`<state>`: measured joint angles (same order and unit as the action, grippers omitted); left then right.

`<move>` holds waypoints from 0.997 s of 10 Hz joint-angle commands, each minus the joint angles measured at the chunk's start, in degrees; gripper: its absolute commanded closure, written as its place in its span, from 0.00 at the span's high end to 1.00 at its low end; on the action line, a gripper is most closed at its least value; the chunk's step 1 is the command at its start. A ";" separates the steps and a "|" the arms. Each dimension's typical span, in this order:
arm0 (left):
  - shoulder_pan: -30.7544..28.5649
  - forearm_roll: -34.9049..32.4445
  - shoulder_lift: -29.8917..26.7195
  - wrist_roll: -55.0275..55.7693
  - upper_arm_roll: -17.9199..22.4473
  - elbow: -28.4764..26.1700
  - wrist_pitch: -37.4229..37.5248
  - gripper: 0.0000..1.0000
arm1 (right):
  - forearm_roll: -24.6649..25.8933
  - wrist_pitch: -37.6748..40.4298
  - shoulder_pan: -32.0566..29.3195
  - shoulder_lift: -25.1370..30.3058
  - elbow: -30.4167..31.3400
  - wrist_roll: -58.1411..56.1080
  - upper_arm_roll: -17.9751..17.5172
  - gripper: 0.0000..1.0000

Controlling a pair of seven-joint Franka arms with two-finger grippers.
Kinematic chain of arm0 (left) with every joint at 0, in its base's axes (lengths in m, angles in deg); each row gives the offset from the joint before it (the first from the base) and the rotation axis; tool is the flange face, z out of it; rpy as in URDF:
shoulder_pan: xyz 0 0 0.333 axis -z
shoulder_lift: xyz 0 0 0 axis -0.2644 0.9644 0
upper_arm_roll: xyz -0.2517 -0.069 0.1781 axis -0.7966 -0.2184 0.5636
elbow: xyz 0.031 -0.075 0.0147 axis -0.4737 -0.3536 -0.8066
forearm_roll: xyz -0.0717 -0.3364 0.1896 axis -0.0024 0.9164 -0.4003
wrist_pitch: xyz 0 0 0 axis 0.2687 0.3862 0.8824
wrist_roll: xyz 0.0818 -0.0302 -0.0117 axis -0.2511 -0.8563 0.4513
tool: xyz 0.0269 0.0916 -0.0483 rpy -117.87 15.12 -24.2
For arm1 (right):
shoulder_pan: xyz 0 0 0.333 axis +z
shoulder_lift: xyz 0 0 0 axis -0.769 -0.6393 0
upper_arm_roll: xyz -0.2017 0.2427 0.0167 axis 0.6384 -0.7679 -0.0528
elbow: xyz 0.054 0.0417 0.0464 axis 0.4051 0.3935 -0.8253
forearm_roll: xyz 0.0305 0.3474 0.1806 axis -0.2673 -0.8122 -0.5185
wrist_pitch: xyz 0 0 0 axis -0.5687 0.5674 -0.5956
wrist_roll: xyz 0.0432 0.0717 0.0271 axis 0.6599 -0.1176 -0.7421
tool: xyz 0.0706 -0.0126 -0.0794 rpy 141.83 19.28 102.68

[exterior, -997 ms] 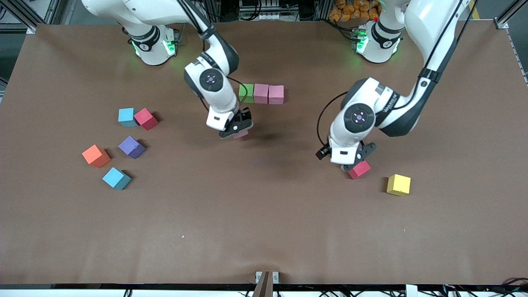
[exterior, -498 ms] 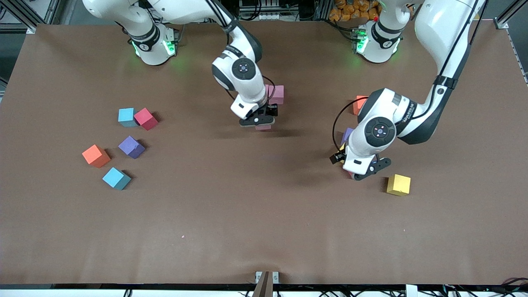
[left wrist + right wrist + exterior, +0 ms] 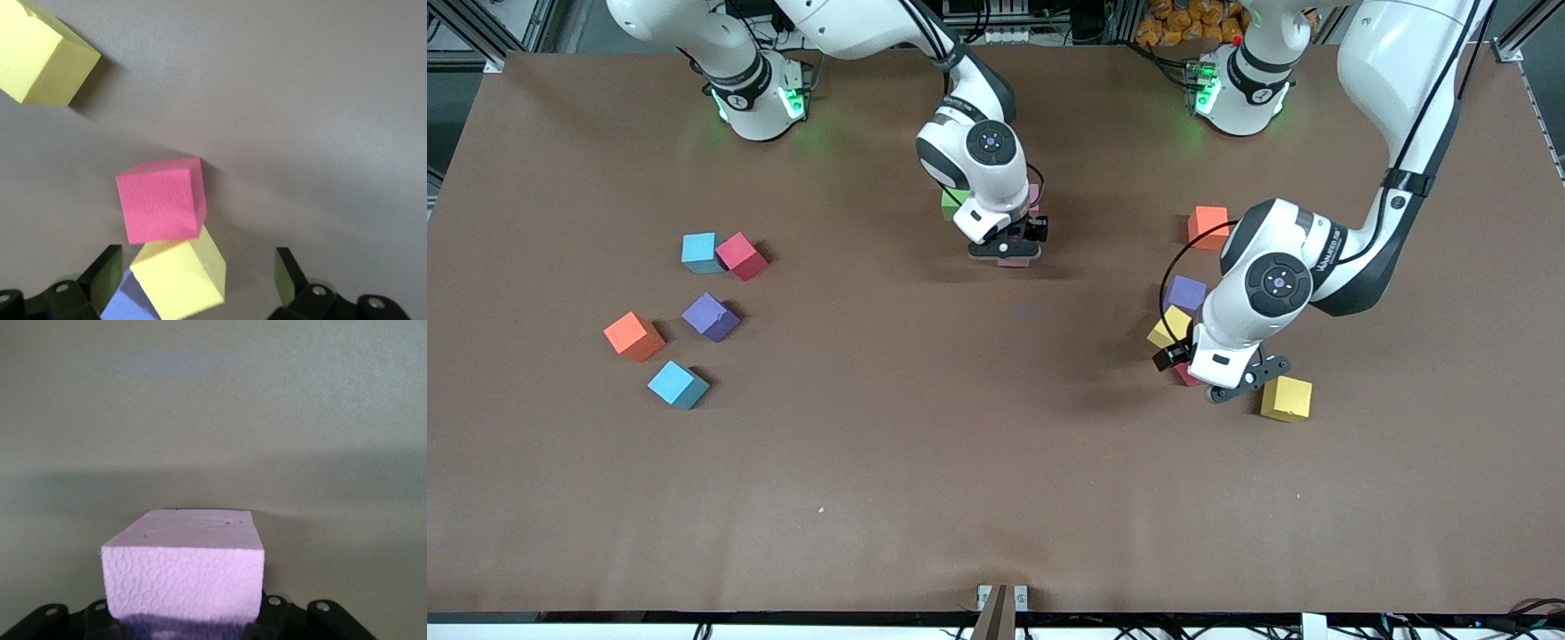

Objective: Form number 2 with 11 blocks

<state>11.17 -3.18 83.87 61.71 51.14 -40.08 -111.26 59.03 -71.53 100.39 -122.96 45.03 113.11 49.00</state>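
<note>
Table [image 3: 996, 498] carrying scattered foam blocks; no container is showing. Nearest the front camera, the left gripper [image 3: 1238, 384] is hanging with jaws fully spread and empty well above a red block [image 3: 162, 198], beside two yellow blocks [image 3: 1286, 397] [image 3: 1169, 326] and a purple block [image 3: 1185, 292]. Farther off, the right gripper [image 3: 1007, 256] is clamping a pink block [image 3: 183, 573] just above the table, beside a green block [image 3: 953, 201] that is starting a row running along the table's length.
</note>
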 commanded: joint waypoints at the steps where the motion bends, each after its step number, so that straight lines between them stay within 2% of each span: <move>1: -1.20 -2.40 -0.32 -0.38 -0.50 -1.96 -1.81 1.00 | 1.29 2.85 1.46 -0.67 -1.81 1.99 0.32 0.40; 4: -1.11 -3.20 1.00 -0.03 -0.41 -1.69 -1.63 1.00 | 1.02 3.13 1.81 -0.58 -1.81 2.07 0.23 0.40; 8: -2.25 -8.73 2.67 0.06 -0.41 -1.52 -1.98 1.00 | 1.20 4.36 1.99 -0.31 -1.98 2.43 -0.04 0.40; 10: -3.22 -8.83 4.07 0.06 -0.50 -1.34 -4.08 1.00 | 1.20 4.27 1.99 -0.49 -1.98 2.60 -0.04 0.40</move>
<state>8.99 -10.38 86.75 61.70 51.23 -41.55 -113.44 59.23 -68.05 101.79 -123.20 43.72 113.90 48.79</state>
